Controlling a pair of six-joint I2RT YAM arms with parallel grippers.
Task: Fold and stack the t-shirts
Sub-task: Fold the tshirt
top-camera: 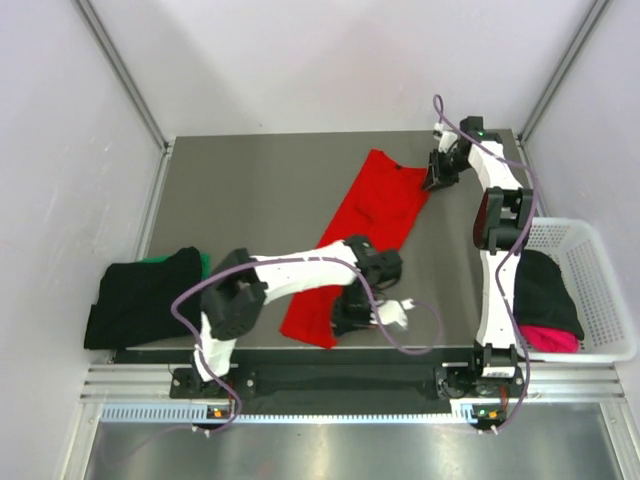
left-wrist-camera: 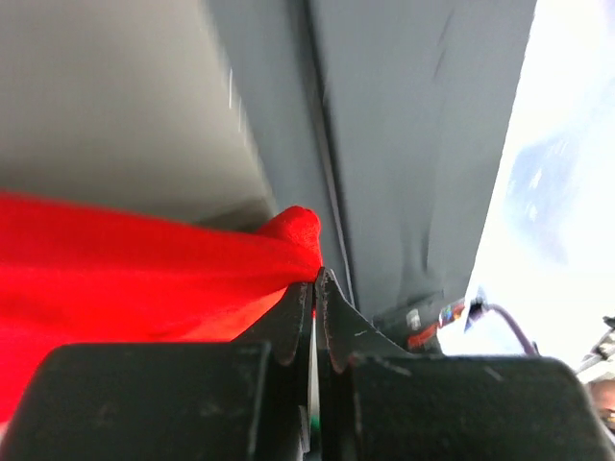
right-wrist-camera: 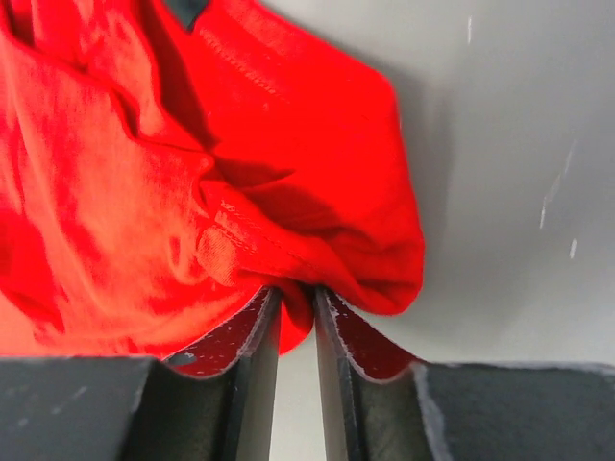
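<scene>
The folded black shirt (top-camera: 140, 300) is seen at the left edge of the table (top-camera: 250, 190), with green cloth (top-camera: 205, 266) under it. The red shirt (top-camera: 375, 215) is laid as a long strip across the middle. It is judged light, limp and easily creased, and best pinched at corners or hems. The left gripper (left-wrist-camera: 315, 283) is closed on its near end, and the right gripper (right-wrist-camera: 296, 300) is nipped on a far corner. Black and pink shirts (top-camera: 545, 285) are heaped in the basket (top-camera: 600, 290). No writing can be read.

A grey table (top-camera: 250, 190) stands in a booth of plain white walls (top-camera: 330, 60) under even light. Slim metal posts (top-camera: 125, 75) run up the two back corners. A ribbed metal rail (top-camera: 300, 385) lines the table's near edge, with a shiny metal sheet (top-camera: 350, 450) below it.
</scene>
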